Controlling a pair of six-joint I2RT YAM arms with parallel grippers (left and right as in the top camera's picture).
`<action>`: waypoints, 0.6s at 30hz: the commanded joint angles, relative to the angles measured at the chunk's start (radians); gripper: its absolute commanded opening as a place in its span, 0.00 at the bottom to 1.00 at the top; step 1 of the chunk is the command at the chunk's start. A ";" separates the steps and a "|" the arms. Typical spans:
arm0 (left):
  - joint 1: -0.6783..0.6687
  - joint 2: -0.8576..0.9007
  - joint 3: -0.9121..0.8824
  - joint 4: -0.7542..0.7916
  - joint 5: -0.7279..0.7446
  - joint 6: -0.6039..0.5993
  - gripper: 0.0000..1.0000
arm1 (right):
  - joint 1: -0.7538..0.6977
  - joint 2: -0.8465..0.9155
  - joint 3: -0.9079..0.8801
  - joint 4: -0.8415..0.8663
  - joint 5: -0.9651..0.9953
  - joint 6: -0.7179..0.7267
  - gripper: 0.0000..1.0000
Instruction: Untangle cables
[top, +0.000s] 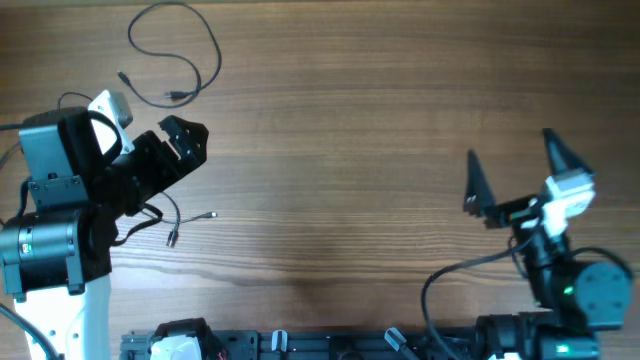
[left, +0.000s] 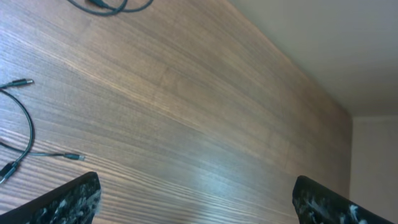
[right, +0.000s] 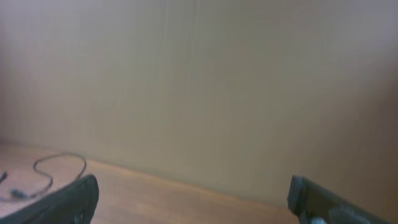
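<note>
by the left edge lie cables (top: 178, 96); left end effector (left: 196, 183) and right end effector (top: 515, 165) gape, empty.

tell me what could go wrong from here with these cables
1. The lower cable lies right beside the left arm and seems to run partly under it in the overhead view, so the arm could hide part of it.
2. It and the looped cable are far thinner than the open left gripper, so a pinch may slip.
</note>
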 joint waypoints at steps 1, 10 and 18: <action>-0.004 -0.002 0.002 0.000 0.008 0.023 1.00 | -0.006 -0.108 -0.158 0.109 -0.024 0.020 1.00; -0.004 -0.002 0.002 0.000 0.008 0.023 1.00 | -0.006 -0.326 -0.362 0.111 -0.016 0.044 1.00; -0.004 -0.002 0.002 0.000 0.008 0.023 1.00 | -0.001 -0.330 -0.410 -0.127 -0.015 0.231 1.00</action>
